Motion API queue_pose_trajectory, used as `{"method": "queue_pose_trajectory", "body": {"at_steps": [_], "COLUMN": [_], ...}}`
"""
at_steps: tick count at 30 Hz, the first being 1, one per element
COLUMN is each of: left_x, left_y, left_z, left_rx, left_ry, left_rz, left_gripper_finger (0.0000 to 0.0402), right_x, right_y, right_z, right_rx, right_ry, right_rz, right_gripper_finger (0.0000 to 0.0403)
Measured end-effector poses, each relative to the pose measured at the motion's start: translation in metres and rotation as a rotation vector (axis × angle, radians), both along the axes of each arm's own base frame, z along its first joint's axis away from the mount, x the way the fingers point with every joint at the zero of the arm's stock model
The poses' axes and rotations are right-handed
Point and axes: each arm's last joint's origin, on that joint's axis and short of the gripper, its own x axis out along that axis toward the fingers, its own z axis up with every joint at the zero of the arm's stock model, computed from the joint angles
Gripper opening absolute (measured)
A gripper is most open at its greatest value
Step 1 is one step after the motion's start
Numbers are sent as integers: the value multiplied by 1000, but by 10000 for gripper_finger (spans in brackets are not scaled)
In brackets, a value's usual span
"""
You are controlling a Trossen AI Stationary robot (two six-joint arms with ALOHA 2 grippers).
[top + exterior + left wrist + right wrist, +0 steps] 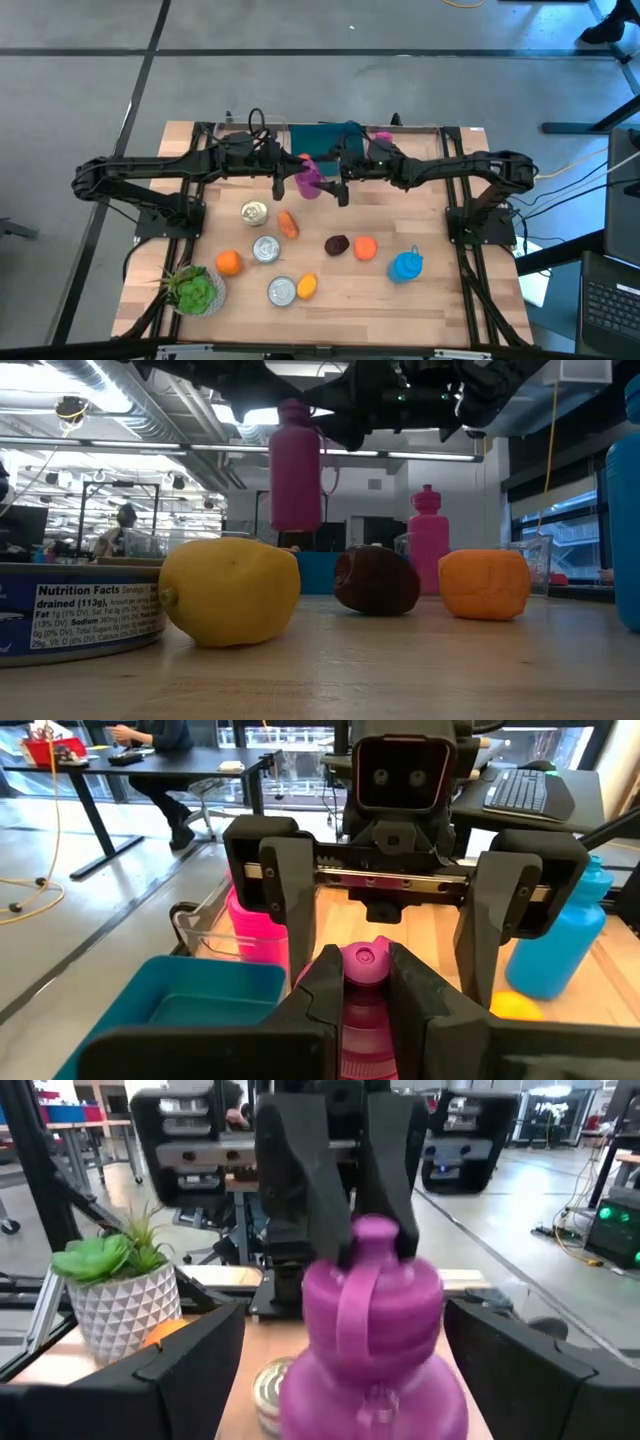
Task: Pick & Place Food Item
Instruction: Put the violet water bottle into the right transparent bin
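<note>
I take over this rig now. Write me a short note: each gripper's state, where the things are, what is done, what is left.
Left gripper: shut on the cap of the magenta plastic bottle, held in the air beside the teal bin.
Right gripper: open, its fingers on either side of that bottle, not holding it.
Done: bottle lifted.
Left: the orange carrot, yellow lemon and other food are still on the wooden table.

- A grey concrete floor (300,90) with dark seams surrounds the wooden table (420,300).
- Long ceiling lights (100,448) glow overhead.
- A black desk (150,762) stands behind, a seated person (165,740) at it.
- Windows (575,525) show at one side.
</note>
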Motion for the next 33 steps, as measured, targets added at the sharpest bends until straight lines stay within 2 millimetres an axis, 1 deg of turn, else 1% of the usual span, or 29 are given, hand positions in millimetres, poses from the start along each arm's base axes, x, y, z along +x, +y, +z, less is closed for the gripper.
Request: {"method": "queue_pose_trajectory", "body": {"at_steps": [5, 13, 27, 30, 33], "left_x": [0, 0, 0, 0, 0], "left_y": [0, 0, 0, 0, 0], "left_z": [0, 1, 0, 0, 0], "left_rx": [1, 2, 2, 2, 2], "left_ry": [-2, -6, -6, -6, -6], "left_rz": [0, 0, 0, 0, 0], "left_gripper_finger": [27, 27, 27, 27, 26], "right_x": [7, 8, 8, 8, 8], "right_y": [-2, -4, -4, -4, -4], "right_z": [1, 0, 0, 0, 0], "right_rx": [0, -2, -4, -4, -4], "right_ry": [1, -1, -1, -1, -1], "right_rz": [-4, -37, -41, -41, -40], "right_gripper_finger": [341, 341, 340, 328, 306]}}
